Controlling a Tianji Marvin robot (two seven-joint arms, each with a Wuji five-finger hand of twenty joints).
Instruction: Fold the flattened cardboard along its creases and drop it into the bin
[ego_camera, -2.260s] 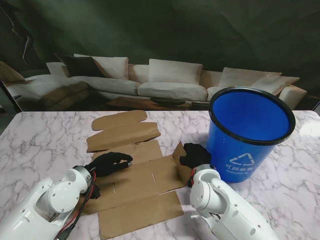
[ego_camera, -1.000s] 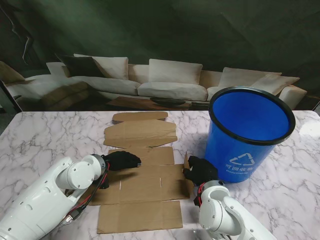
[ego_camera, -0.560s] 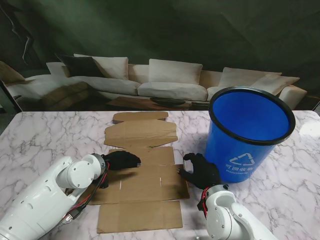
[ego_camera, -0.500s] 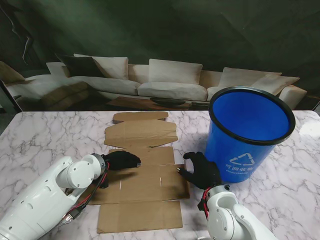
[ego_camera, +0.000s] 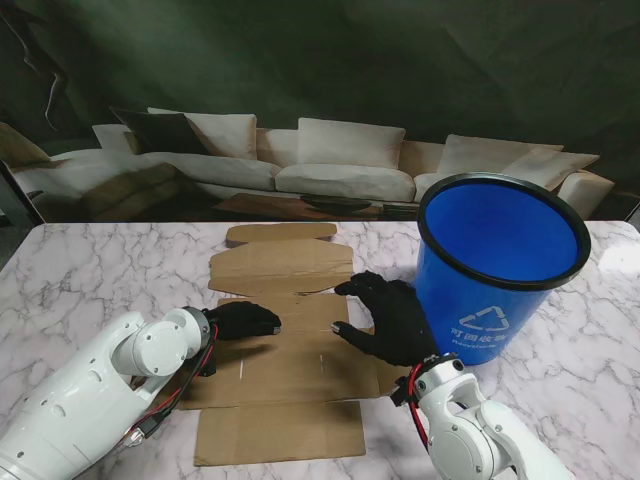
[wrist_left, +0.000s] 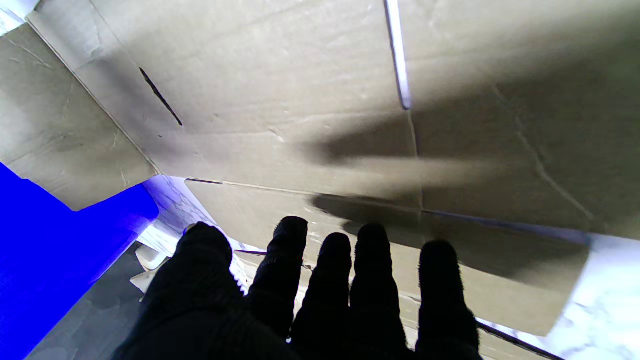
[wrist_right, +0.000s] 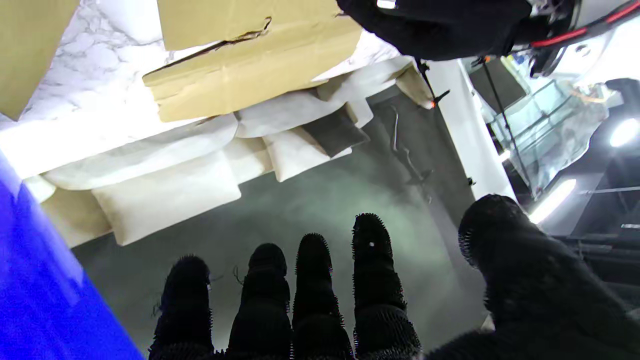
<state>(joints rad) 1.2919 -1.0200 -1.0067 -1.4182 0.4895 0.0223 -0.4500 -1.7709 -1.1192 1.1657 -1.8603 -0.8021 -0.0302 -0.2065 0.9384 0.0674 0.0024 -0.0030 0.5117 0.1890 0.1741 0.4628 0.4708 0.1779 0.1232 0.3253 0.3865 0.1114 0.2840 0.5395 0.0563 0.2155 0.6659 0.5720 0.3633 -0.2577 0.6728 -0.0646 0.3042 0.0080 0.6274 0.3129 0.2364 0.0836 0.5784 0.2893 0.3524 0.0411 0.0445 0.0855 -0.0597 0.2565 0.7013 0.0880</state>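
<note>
The flattened brown cardboard (ego_camera: 285, 350) lies spread on the marble table, its creases and flaps running away from me. My left hand (ego_camera: 240, 320) rests flat, palm down, on its left middle panel, fingers extended and holding nothing. My right hand (ego_camera: 385, 320) hovers open above the cardboard's right edge, fingers spread, beside the blue bin (ego_camera: 495, 265). In the left wrist view the black fingers (wrist_left: 325, 280) lie along the cardboard (wrist_left: 310, 100), with the bin (wrist_left: 45, 250) at the side. In the right wrist view the fingers (wrist_right: 315, 295) point past the far flaps (wrist_right: 250, 70) toward the sofa backdrop.
The blue bin stands upright on the right of the marble table (ego_camera: 90, 290), open at the top, with a recycling mark on its wall. A printed sofa backdrop (ego_camera: 330, 160) rises behind the table's far edge.
My right hand has lifted off the cardboard's right edge, opened and moved up and left; the small raised right flap has dropped flat. The left hand has stayed put for the last second.
</note>
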